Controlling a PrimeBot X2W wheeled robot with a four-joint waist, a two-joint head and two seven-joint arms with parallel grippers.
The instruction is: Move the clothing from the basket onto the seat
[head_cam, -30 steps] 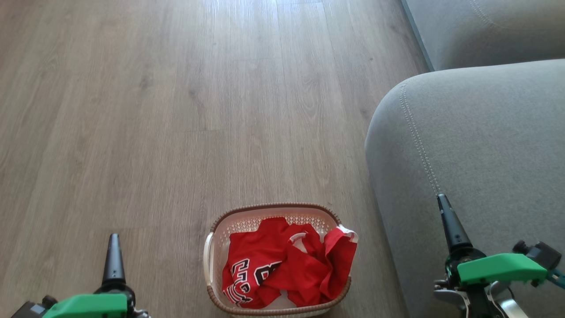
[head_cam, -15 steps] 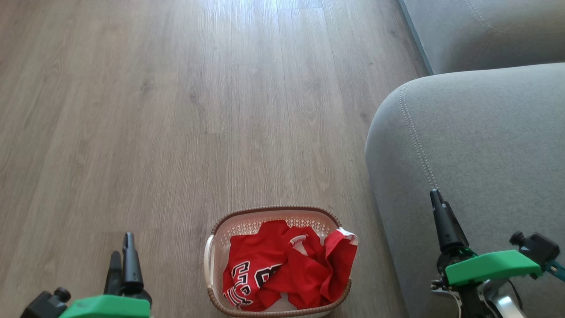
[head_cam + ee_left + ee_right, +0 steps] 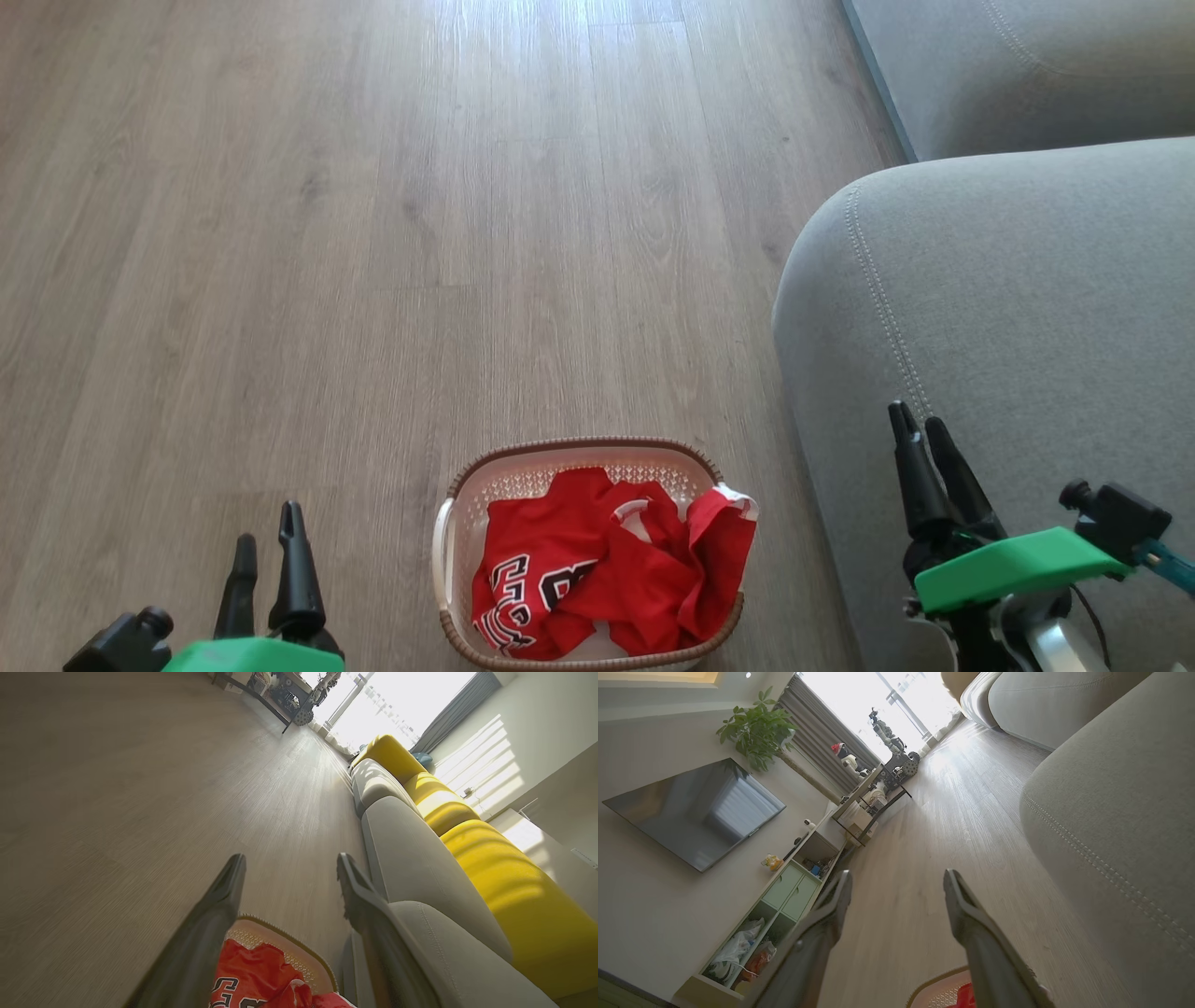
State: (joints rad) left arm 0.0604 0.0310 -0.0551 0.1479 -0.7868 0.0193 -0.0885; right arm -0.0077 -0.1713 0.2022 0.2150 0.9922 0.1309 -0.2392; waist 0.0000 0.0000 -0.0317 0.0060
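Both grippers are empty with jaws spread: the left gripper [image 3: 269, 523] hangs over the floor [image 3: 373, 233] to the left of the basket [image 3: 579, 446], the right gripper [image 3: 915, 414] over the front edge of the seat [image 3: 1027, 308]. The clothing [image 3: 607, 569] is all in the basket, a crumpled red heap, with one trimmed edge draped over the right rim. The basket stands on the floor near the seat, apparently not touching it. Risks as I see them: the basket looks light, so a pull on fabric snagged in the perforations or on a handle could lift or tip it. The two garments are tangled, so one pinch may drag both, or drop one onto the floor halfway. A descent slightly off centre puts a fingertip on the woven rim instead of the cloth. The seat's rounded corner stands between the right arm and the basket, so a straight sweep across could scrape the upholstery. A garment set too near that curved edge may slide off. Around: yellow back cushions [image 3: 467, 812] behind the grey seat, and a wall TV [image 3: 691, 812], a plant [image 3: 756, 732] and a low cabinet [image 3: 784, 891] across the room, all well clear. Nothing lies on the floor between basket and seat.
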